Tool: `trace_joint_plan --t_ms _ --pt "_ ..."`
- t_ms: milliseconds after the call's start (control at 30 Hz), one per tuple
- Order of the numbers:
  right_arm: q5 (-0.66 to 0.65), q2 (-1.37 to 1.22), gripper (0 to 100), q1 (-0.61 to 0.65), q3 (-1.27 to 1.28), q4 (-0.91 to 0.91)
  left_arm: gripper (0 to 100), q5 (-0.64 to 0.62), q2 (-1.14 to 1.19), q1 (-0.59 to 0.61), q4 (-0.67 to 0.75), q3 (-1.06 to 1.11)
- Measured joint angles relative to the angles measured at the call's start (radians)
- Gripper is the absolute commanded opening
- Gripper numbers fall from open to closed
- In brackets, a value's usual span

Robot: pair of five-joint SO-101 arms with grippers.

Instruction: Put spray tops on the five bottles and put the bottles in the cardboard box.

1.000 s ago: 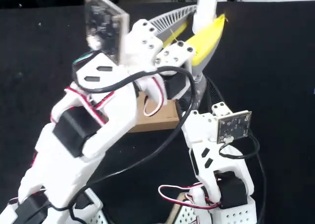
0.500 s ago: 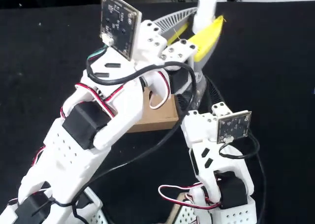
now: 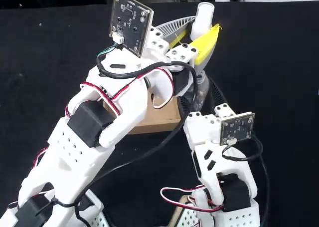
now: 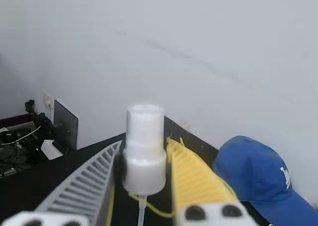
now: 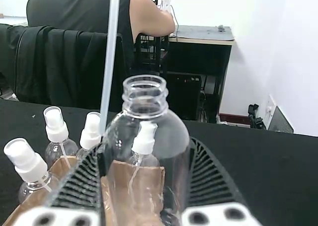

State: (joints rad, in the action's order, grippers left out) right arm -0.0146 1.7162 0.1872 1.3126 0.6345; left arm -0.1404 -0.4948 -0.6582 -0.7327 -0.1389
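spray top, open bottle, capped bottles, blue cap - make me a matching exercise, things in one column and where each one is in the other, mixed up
1 spray top
2 open bottle
3 capped bottles
4 blue cap

A in the cardboard box
B lying beyond the left tool
C held in the right tool
D held in the left tool

Pairs: 1-D, 2-C, 3-A, 4-B
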Motion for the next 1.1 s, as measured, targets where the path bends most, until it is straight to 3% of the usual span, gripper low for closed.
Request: trace_joint_plan --t_ms 367,867,1100 --pt "0.000 0.000 1.1 0.002 0.000 0.000 3 0.000 0.005 -0.008 -0.002 -0.181" --pt "0.000 0.000 1.1 0.002 0.000 0.000 3 0.000 0.089 -0.017 -0.008 -0.180" --pt "0.000 0.000 1.1 0.002 0.000 0.000 4 0.000 0.089 -0.017 -0.008 -0.072"
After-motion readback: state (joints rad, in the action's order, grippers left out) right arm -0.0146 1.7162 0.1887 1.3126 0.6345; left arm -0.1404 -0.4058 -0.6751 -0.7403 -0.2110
